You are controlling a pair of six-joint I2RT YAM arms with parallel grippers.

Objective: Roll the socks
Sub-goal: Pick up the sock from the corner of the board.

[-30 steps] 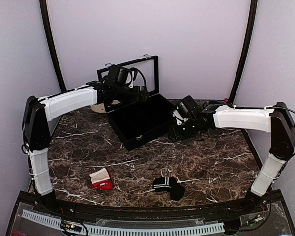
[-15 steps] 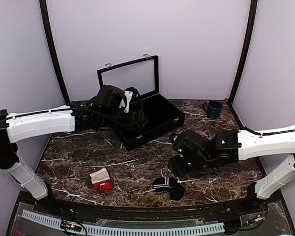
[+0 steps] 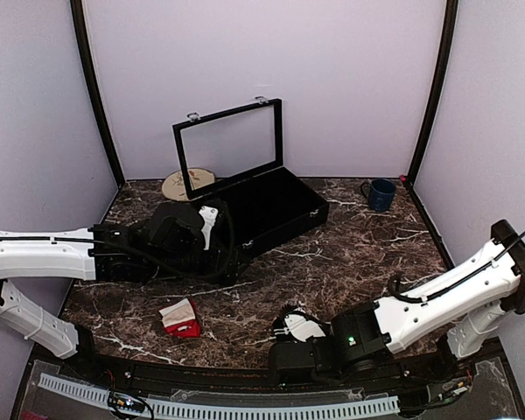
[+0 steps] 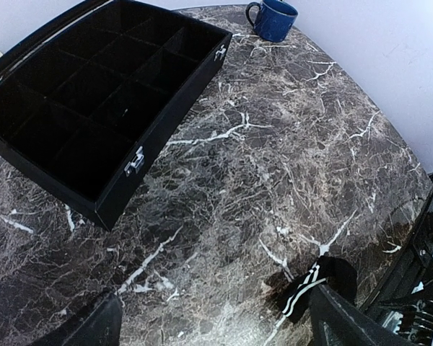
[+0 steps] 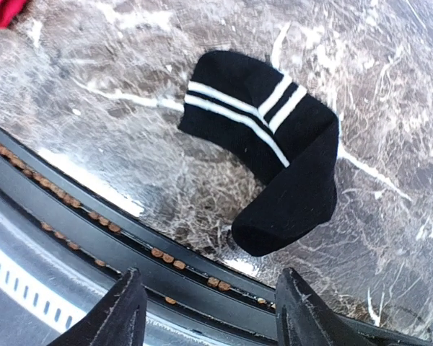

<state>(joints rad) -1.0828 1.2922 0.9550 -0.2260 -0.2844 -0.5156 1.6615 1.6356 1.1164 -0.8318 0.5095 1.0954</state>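
A red sock with a cream cuff (image 3: 182,318) lies folded on the marble near the front left; its red edge shows in the right wrist view (image 5: 0,11). A black sock with white stripes (image 5: 274,151) lies near the front edge and also shows in the left wrist view (image 4: 319,282). In the top view it is mostly hidden under my right arm (image 3: 289,315). My right gripper (image 3: 284,357) is open and empty, low over the front rail just in front of the black sock (image 5: 206,317). My left gripper (image 3: 220,259) is open and empty above bare marble (image 4: 216,331), in front of the case.
A black compartment case (image 3: 308,203) stands at the back with its glass lid (image 3: 229,144) up; its rim shows in the left wrist view (image 4: 162,119). A blue mug (image 3: 381,193) sits back right. A round tan disc (image 3: 188,183) lies back left. A black rail (image 5: 130,245) borders the front edge.
Both arms have come forward from the case. My right gripper swung down to the front edge by the black sock. My left gripper moved forward and left, off the case. The socks have not moved.
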